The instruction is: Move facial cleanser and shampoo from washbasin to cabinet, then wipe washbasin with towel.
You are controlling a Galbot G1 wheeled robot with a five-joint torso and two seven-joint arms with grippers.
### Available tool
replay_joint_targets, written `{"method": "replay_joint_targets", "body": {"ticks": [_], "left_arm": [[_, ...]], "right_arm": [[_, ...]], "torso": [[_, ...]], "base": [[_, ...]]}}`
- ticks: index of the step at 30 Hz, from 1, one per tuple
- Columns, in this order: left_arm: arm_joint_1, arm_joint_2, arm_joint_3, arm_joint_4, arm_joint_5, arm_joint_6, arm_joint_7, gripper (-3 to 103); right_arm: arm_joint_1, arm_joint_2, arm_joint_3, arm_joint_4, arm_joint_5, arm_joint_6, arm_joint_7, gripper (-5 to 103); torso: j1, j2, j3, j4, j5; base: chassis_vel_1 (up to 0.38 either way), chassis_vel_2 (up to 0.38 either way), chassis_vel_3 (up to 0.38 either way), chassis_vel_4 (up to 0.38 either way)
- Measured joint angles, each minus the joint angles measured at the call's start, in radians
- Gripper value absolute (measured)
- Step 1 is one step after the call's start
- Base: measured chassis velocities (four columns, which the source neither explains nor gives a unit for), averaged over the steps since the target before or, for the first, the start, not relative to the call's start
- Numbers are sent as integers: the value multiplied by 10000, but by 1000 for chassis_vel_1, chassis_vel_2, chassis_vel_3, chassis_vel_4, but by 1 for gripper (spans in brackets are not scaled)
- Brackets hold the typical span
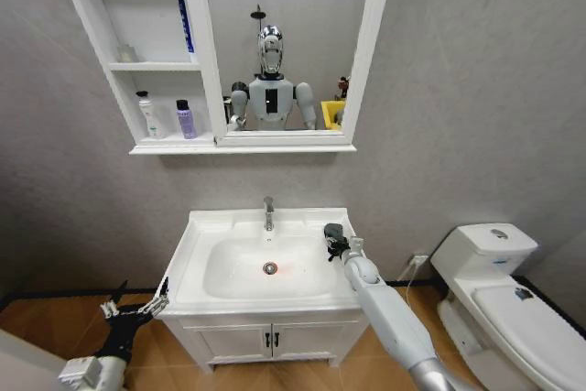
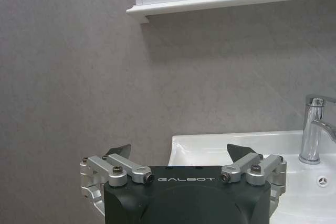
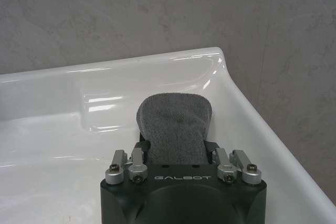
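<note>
The scene is evenly and fairly brightly lit from overhead, and ceiling light strips are seen reflected at the top of the mirror. Soft glare streaks are thrown along the glossy rim of the washbasin, and a faint shadow is cast on the wall beneath the cabinet. Straight lines are bowed outward towards the edges of the head view, while near and far surfaces are rendered reasonably sharp in all views.
</note>
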Motion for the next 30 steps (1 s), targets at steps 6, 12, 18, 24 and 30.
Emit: {"method": "replay_joint_targets", "body": {"ticks": [6,12,18,24,30], "left_arm": [[0,0,0,0,-1,0,0,100],[0,0,0,0,-1,0,0,100],[0,1,0,0,-1,1,0,100],[0,1,1,1,-1,1,0,100],[0,1,1,0,-1,1,0,100]], "right_arm": [[-99,-15,26,367,-39,-55,71,35],[-353,63,-228,1505,-35,-425,506,9],[-720,418,-1487,2464,-121,-943,1215,7],[-849,641,-1998,2111,-33,-1115,2024,7],[-789,446,-2028,1673,83,-1206,2404,7]], "torso": [[0,0,0,1,1],[0,1,0,0,0],[0,0,0,4,0],[0,0,0,1,0],[0,0,0,-1,0]], "base": [[0,0,0,0],[0,0,0,0],[0,0,0,0],[0,0,0,0],[0,0,0,0]]}}
